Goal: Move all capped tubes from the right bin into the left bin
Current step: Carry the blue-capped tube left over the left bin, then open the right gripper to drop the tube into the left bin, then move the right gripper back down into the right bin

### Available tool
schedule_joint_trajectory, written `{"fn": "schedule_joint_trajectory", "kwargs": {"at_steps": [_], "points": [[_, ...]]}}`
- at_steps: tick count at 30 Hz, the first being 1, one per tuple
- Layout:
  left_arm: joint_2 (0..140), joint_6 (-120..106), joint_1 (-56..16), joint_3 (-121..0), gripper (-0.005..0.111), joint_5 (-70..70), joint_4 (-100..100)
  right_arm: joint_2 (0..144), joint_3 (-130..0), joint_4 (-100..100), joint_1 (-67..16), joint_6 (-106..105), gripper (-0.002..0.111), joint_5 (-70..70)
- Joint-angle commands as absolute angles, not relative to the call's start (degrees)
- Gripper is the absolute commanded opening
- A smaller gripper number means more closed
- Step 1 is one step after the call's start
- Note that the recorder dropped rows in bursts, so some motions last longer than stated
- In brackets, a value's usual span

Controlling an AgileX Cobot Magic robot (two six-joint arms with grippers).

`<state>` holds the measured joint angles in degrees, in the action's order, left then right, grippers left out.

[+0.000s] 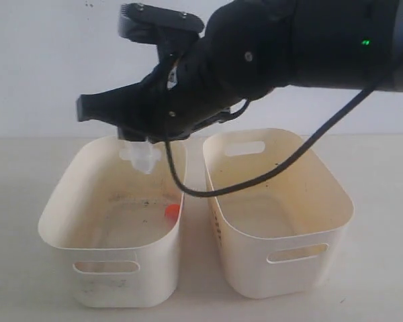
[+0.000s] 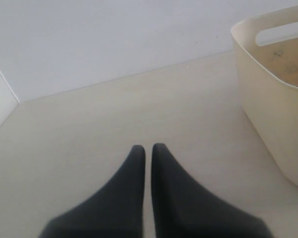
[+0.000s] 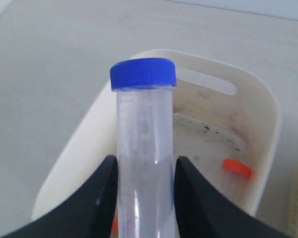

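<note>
Two bins stand side by side on the bench [image 1: 376, 282], a narrow gap between them: the left bin [image 1: 154, 268] toward the left edge, the right bin [image 1: 255, 268] toward the right edge. My right gripper [image 3: 145, 159] reaches across above the left bin, with the held tube [image 3: 143, 124] between its fingers. A second tube [image 1: 171, 212] lies on the left bin's floor by the wall facing the right bin. My left gripper [image 2: 148, 148] sits over bare bench outside the left bin, apart from its wall.

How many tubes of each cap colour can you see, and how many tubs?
Blue-capped tube: 1, held in the right end effector.
Orange-capped tube: 1 clearly seen, in the left bin.
Cream bins: 2, counting the right bin.
Total: 4.
</note>
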<state>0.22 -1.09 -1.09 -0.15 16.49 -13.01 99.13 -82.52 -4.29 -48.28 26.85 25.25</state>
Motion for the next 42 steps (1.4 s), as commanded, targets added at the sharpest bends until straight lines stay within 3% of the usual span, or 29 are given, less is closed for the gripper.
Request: {"fn": "schedule_joint_trajectory", "kwargs": {"at_steps": [1,5,7,10,14,15,17,21,23,30,33,37,42], "points": [[0.0,-1.2,-1.2,0.0,0.004,16.3,-13.1,102.0,-82.4,-3.4,-50.1,27.5,0.0,20.7],[0.0,-1.2,-1.2,0.0,0.004,16.3,-13.1,104.7,-82.4,-1.9,-50.2,27.5,0.001,20.2],[0.0,-1.2,-1.2,0.0,0.004,16.3,-13.1,105.2,-82.4,-1.9,-50.2,26.2,0.01,20.2],[0.0,-1.2,-1.2,0.0,0.004,16.3,-13.1,105.2,-82.4,-1.9,-50.2,25.4,0.034,20.0],[0.0,-1.2,-1.2,0.0,0.004,16.3,-13.1,105.2,-82.4,-1.9,-50.2,25.4,0.076,19.5],[0.0,-1.2,-1.2,0.0,0.004,16.3,-13.1,105.2,-82.4,-1.9,-50.2,25.4,0.08,19.5],[0.0,-1.2,-1.2,0.0,0.004,16.3,-13.1,105.2,-82.4,-1.9,-50.2,25.0,0.077,19.7],[0.0,-1.2,-1.2,0.0,0.004,16.3,-13.1,104.3,-82.4,-2.5,-50.2,24.9,0.056,21.4],[0.0,-1.2,-1.2,0.0,0.004,16.3,-13.1,102.6,-82.4,-5.3,-50.2,24.9,0.052,23.6],[0.0,-1.2,-1.2,0.0,0.004,16.3,-13.1,94.1,-82.4,-20.3,-48.6,26.3,0.051,36.9],[0.0,-1.2,-1.2,0.0,0.004,16.3,-13.1,91.9,-82.4,-22.7,-43.3,28.4,0.051,44.8],[0.0,-1.2,-1.2,0.0,0.004,16.3,-13.1,92.1,-81.6,-15.2,-36.9,21.6,0.051,45.3],[0.0,-1.2,-1.2,0.0,0.004,16.3,-13.1,93.2,-81.3,-16.0,-36.5,19.2,0.051,45.3]]}}
